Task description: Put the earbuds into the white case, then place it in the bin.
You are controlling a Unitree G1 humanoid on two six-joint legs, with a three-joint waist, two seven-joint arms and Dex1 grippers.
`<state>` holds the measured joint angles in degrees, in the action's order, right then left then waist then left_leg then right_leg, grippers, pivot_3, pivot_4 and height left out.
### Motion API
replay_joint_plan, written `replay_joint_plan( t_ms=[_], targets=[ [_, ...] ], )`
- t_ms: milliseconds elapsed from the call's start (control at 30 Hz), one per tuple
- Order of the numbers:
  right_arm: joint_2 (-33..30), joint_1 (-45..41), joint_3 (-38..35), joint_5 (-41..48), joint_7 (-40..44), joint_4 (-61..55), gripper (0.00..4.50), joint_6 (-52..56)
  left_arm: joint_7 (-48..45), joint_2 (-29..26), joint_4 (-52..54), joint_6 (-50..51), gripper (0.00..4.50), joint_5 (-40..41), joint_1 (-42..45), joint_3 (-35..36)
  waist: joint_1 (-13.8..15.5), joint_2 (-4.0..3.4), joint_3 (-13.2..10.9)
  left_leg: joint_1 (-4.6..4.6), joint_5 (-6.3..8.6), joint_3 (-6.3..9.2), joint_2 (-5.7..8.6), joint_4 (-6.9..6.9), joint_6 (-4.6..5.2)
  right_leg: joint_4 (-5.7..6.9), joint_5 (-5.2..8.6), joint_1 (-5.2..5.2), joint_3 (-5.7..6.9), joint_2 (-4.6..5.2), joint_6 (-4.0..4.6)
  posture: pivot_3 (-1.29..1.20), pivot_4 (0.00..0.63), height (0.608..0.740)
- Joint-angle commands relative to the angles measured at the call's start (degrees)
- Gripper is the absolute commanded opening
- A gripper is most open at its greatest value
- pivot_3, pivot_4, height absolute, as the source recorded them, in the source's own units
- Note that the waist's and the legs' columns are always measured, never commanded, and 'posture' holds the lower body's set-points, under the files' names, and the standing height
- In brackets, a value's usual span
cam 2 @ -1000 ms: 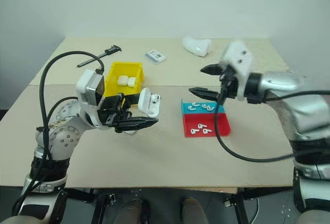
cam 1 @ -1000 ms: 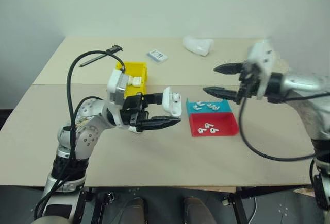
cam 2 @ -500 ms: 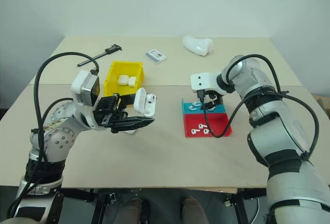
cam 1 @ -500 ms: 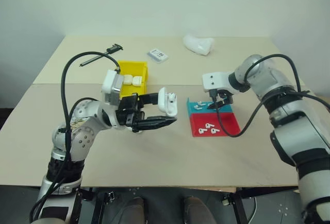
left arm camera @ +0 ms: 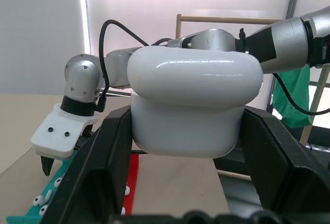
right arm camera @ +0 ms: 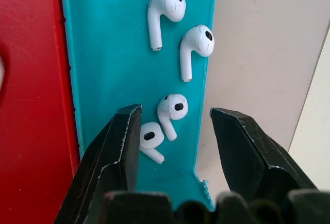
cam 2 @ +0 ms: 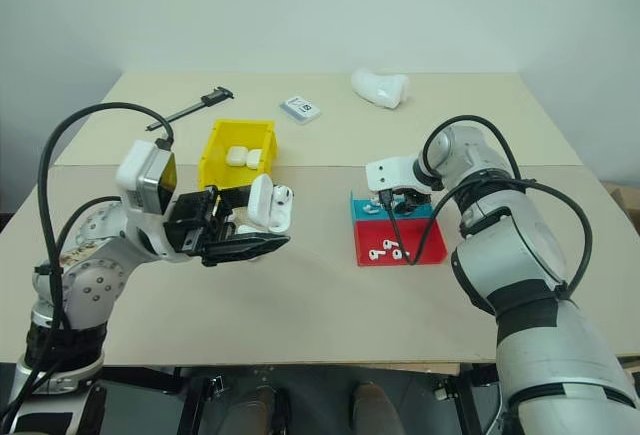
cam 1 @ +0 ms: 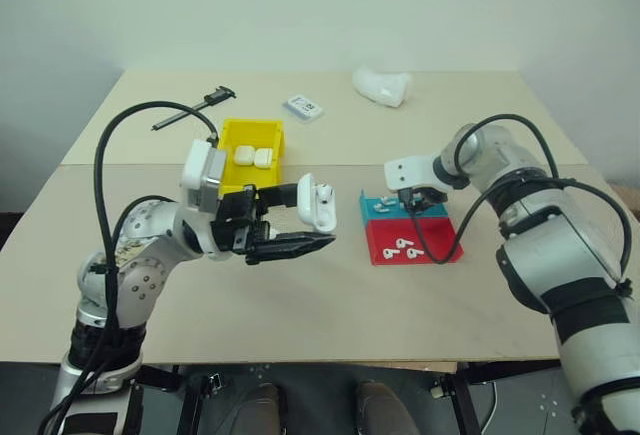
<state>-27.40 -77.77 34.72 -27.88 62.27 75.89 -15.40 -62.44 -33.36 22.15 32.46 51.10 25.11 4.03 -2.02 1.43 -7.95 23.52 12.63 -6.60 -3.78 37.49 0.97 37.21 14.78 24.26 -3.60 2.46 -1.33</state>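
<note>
My left gripper [cam 1: 314, 219] is shut on the white case [cam 1: 318, 205], held above the table with its lid flipped open. In the left wrist view the case [left arm camera: 193, 100] sits between both black fingers [left arm camera: 105, 172]. Over the blue tray [cam 1: 380, 209] my right gripper [cam 1: 416, 201] points down, open. Its fingers [right arm camera: 121, 147] straddle two earbuds [right arm camera: 172, 108] lying in that tray, and two more earbuds [right arm camera: 166, 6] lie farther along it. Other earbuds [cam 1: 404, 246] rest in the red tray [cam 1: 440, 248]. The yellow bin [cam 1: 252, 127] stands behind my left hand.
Two white cases [cam 1: 252, 157] lie inside the bin. At the table's far side are a lumpy white object [cam 1: 382, 85], a small flat box [cam 1: 305, 107] and a black tool [cam 1: 195, 107]. The blue tray sits right behind the red tray.
My right arm swung down from mid-air to the blue tray, and its fingers have drawn closer together around two earbuds. The left gripper keeps its hold on the case.
</note>
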Motion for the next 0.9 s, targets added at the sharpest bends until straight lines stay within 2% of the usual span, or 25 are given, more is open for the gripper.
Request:
replay_joint_plan(
  t_ms=[33,867,900],
  targets=[
    [0.4,-1.8,-1.9,-0.5,-1.6,0.4,2.57,0.9,1.0,-0.5,2.8,-0.1,2.83,1.5,-0.2,1.7,-0.2,0.0,0.0,0.0,0.0,0.0,0.0,-0.01,-0.01,0.0,0.0,0.0,0.0,0.0,0.0,0.0,0.15,0.74],
    [3.2,0.5,-5.0,-3.3,-5.0,2.3,2.57,5.0,4.1,-3.1,7.7,-0.2,2.83,2.9,-4.4,4.4,-0.5,0.0,0.0,-0.08,-0.08,0.01,0.01,-0.17,-0.13,0.0,-0.01,0.0,0.0,0.01,0.02,0.0,0.15,0.74],
    [3.3,0.6,-5.2,-3.2,-4.7,2.4,2.38,5.0,4.2,-3.2,7.8,-0.2,2.83,2.9,-4.6,4.6,-0.5,0.0,0.0,-0.09,-0.08,0.01,0.01,-0.17,-0.13,0.0,-0.01,-0.02,0.0,0.0,0.02,0.0,0.15,0.74]
  ],
)
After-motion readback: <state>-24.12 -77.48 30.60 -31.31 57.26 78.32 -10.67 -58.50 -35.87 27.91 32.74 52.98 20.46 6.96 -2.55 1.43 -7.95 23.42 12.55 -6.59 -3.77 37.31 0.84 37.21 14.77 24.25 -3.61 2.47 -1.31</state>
